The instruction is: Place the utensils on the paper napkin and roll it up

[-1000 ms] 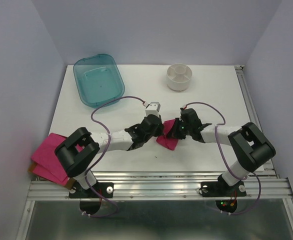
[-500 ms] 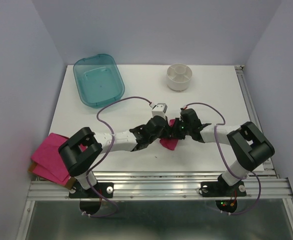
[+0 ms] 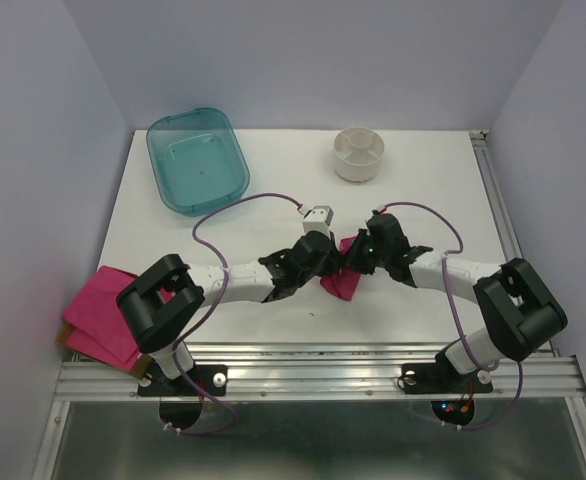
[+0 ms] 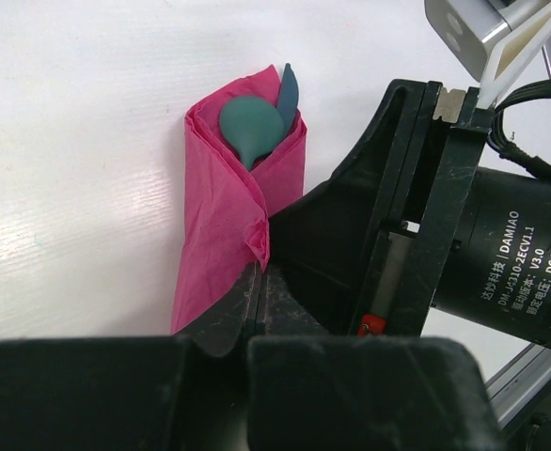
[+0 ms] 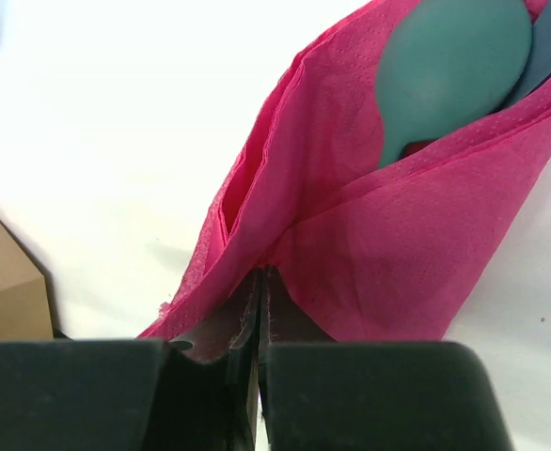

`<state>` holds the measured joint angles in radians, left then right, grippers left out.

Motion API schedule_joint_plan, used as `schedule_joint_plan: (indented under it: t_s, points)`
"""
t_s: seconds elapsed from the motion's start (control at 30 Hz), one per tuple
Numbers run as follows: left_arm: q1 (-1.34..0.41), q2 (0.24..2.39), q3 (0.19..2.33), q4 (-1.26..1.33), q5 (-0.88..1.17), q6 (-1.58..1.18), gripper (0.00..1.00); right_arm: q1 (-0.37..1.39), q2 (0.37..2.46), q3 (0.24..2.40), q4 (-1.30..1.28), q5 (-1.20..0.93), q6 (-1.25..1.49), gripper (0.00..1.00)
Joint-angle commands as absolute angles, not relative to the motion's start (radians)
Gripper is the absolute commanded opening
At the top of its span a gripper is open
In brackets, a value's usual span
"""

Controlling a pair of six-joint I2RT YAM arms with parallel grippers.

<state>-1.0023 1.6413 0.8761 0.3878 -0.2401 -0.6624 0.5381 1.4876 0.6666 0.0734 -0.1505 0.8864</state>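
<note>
Two utensils (image 4: 254,124) peek from napkin (image 4: 221,240) | wrist views only | overhead: hidden

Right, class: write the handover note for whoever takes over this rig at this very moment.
Left gripper: shut on the paper napkin at the roll's side.
Right gripper: shut on the same napkin's edge.
Utensils: wrapped inside, a spoon bowl and another tip poking out one end; the roll lies on the table.
Done: utensils placed, napkin partly rolled.
To do: finish rolling, let go and check that the roll holds.
</note>
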Motion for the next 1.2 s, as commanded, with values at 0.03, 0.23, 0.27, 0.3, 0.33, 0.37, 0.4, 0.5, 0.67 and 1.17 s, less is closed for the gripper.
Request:
schedule_joint_plan:
  t_s: [0.03, 0.23, 0.27, 0.3, 0.33, 0.37, 0.4, 0.5, 0.67, 1.17]
  points:
    - [-1.014, 1.637, 0.905, 0.408, -0.262, -0.653, 0.0, 0.54, 1.47, 0.655, 0.057, -0.124, 0.934, 0.01]
    - [-1.028, 1.657, 0.92, 0.41, -0.267, -0.646, 0.0, 0.526, 1.41, 0.624, 0.026, -0.084, 0.942, 0.01]
    - [-1.034, 1.658, 0.92, 0.408, -0.276, -0.641, 0.0, 0.523, 1.404, 0.629, 0.012, -0.08, 0.937, 0.01]
    - [-1.035, 1.661, 0.92, 0.408, -0.279, -0.641, 0.0, 0.52, 1.399, 0.637, -0.033, -0.075, 0.928, 0.01]
    - [-1.037, 1.666, 0.92, 0.41, -0.281, -0.64, 0.0, 0.511, 1.391, 0.641, -0.05, -0.066, 0.925, 0.01]
    - [-1.038, 1.667, 0.92, 0.408, -0.284, -0.64, 0.0, 0.506, 1.385, 0.646, -0.067, -0.06, 0.923, 0.02]
    - [-1.04, 1.669, 0.92, 0.408, -0.291, -0.638, 0.0, 0.502, 1.379, 0.649, -0.093, -0.054, 0.922, 0.05]
    - [-1.046, 1.681, 0.922, 0.41, -0.305, -0.634, 0.0, 0.479, 1.35, 0.64, -0.127, -0.034, 0.923, 0.12]
    - [-1.063, 1.692, 0.928, 0.408, -0.328, -0.621, 0.0, 0.436, 1.318, 0.634, -0.152, -0.04, 0.925, 0.2]
    - [-1.115, 1.727, 0.939, 0.41, -0.413, -0.595, 0.0, 0.411, 1.319, 0.647, -0.06, -0.17, 0.966, 0.46]
